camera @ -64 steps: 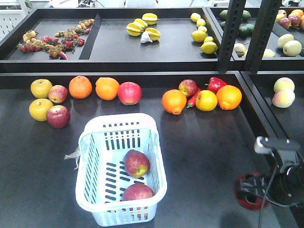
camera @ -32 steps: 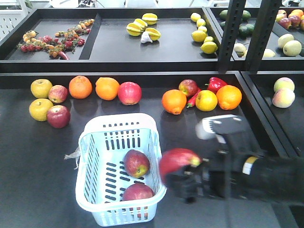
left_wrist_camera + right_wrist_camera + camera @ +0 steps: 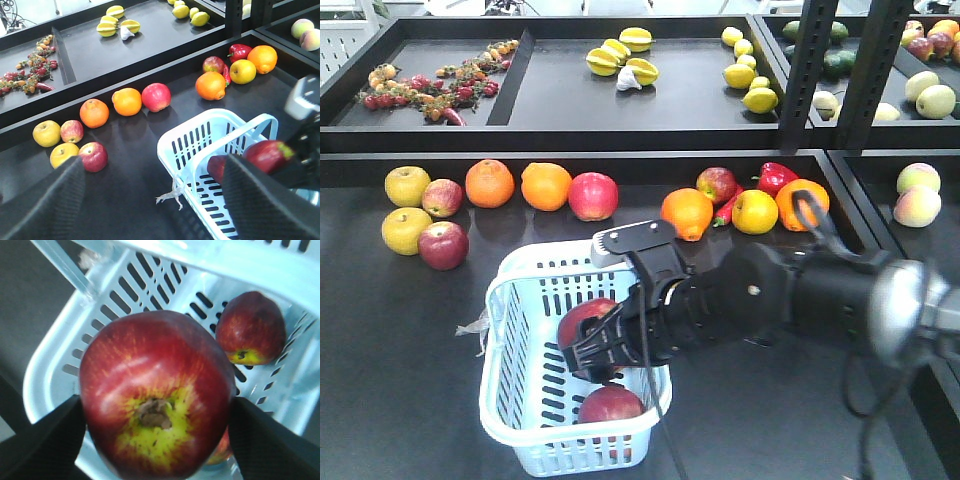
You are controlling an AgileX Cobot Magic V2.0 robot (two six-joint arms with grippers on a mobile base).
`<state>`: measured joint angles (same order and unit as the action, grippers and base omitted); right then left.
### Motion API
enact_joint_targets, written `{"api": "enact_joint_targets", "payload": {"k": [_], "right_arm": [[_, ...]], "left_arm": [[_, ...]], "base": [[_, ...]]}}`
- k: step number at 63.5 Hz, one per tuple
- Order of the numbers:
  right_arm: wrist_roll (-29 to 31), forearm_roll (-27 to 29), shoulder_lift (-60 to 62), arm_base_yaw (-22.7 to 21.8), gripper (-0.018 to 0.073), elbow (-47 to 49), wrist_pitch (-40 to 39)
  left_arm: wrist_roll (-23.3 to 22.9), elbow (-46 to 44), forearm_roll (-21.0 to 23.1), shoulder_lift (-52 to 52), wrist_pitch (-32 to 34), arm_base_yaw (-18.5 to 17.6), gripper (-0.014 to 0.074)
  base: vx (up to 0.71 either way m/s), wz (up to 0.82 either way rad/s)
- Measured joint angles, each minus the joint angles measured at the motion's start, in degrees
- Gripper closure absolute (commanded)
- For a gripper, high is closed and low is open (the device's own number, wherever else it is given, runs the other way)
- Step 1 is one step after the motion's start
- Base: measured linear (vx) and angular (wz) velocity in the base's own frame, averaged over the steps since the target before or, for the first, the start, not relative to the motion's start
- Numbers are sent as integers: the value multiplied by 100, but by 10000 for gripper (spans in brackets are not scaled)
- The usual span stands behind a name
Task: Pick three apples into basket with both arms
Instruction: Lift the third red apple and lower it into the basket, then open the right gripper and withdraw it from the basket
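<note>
Maroon apple [image 3: 156, 395], yellow-green stem patch; pale-blue slotted basket [image 3: 510, 300]

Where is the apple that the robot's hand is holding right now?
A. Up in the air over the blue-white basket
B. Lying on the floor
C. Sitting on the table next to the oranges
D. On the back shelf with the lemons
A: the right gripper clamps the dark red apple above the basket, where two other apples already lie.
</note>
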<state>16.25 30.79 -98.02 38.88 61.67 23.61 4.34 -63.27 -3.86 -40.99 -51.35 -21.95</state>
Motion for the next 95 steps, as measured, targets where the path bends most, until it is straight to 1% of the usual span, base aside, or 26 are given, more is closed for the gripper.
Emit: {"api": "enact_joint_targets", "payload": {"k": [5,12,19,24,34,43,51,57,66,74,79,87,95], "right_arm": [[14,0,-143,0,-97,99,57],[14,0,-165,0,-111,129,51],[14,0,-158,0,-99,129,118],[14,-53,-83,0,-82,129,336],[-101,-512,345,-100,-34,129,911],[-458,-1244,910,-541,-8,129,1479],[-601,-1768,1485,-1158,-7,129,2023],[-617,-2039,1952,-1669,-7,129,2410],[-630,-2289,2660,-2418,-7,129,2852],[-563,-2351,3214,-2977,-7,129,3243],[-475,-2363,3545,-3244,-7,129,3416],[-452,-2404,3987,-3574,-7,129,3658],[-452,-2452,4409,-3669,-7,129,3714]], "left_arm": [[0,0,0,0,0,0,56],[0,0,0,0,0,0,56],[0,0,0,0,0,0,56],[0,0,0,0,0,0,56],[0,0,0,0,0,0,56],[0,0,0,0,0,0,56],[0,0,0,0,0,0,56],[0,0,0,0,0,0,56],[0,0,0,0,0,0,56],[0,0,0,0,0,0,56],[0,0,0,0,0,0,56],[0,0,0,0,0,0,56],[0,0,0,0,5,0,56]], "base": [[0,0],[0,0],[0,0],[0,0],[0,0],[0,0],[0,0],[0,0],[0,0],[0,0],[0,0],[0,0],[0,0]]}}
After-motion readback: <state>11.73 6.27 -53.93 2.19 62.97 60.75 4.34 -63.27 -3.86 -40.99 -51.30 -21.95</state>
